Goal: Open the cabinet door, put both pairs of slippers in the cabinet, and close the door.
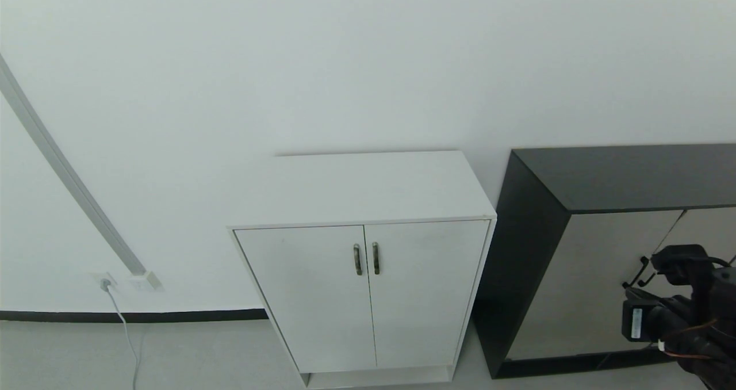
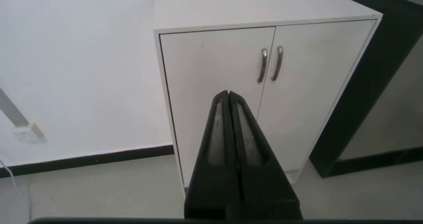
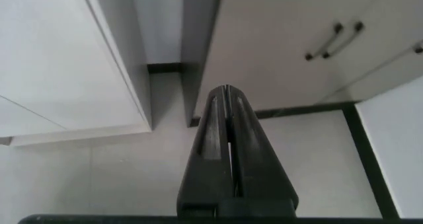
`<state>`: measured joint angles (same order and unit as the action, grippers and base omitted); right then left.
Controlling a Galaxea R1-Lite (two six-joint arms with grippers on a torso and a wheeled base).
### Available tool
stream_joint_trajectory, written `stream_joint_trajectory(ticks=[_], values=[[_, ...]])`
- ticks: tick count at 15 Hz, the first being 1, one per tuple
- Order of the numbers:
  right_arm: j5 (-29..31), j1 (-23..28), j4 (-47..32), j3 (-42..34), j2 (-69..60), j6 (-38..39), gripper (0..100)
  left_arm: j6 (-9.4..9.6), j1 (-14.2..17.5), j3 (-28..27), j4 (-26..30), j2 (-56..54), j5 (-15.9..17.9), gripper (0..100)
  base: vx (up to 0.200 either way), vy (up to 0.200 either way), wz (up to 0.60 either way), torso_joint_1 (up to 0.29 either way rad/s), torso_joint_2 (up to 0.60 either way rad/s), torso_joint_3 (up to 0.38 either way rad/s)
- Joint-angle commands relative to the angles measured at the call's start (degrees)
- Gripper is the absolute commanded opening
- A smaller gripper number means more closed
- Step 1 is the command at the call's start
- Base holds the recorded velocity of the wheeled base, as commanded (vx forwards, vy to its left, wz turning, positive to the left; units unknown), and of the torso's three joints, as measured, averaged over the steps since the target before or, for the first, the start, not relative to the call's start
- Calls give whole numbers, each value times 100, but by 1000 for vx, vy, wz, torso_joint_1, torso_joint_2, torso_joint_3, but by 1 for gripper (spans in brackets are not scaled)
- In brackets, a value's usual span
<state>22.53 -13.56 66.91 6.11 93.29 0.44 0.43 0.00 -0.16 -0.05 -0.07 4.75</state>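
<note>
The white cabinet (image 1: 368, 298) stands against the wall with both doors closed. Its two metal handles (image 1: 366, 258) sit side by side at the centre seam. In the left wrist view my left gripper (image 2: 228, 95) is shut on nothing and held in the air some way in front of the cabinet (image 2: 264, 85), pointing at its doors below the handles (image 2: 270, 63). My right gripper (image 3: 228, 90) is also shut and empty, aimed at the lower part of the neighbouring unit's left door. My right arm (image 1: 678, 315) hangs at the lower right.
A dark cabinet (image 1: 529, 252) with pale doors and its own handles (image 3: 334, 39) stands right of the white one. On the left wall are a socket with a grey cable (image 1: 106, 283) and a slanted cable duct (image 1: 63, 171). Grey floor lies in front.
</note>
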Motion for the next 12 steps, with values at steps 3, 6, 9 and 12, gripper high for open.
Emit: stream_joint_trajectory(ticks=[3,6,9,12], values=[[-47,187,-267,-611,-1296,-53,0,-8,0,7,-4,7,-1,0,0,0,0,0,0,0],[-864,591,-1330,-611,-2456,-369,0,1,0,-2,-4,7,-1,0,0,0,0,0,0,0],[-1541,802,-2648,-602,-3634,-518,0,-8,0,-2,-4,7,-1,0,0,0,0,0,0,0],[-1866,793,-3976,-593,-4645,-518,0,1,0,-2,-4,7,-1,0,0,0,0,0,0,0]])
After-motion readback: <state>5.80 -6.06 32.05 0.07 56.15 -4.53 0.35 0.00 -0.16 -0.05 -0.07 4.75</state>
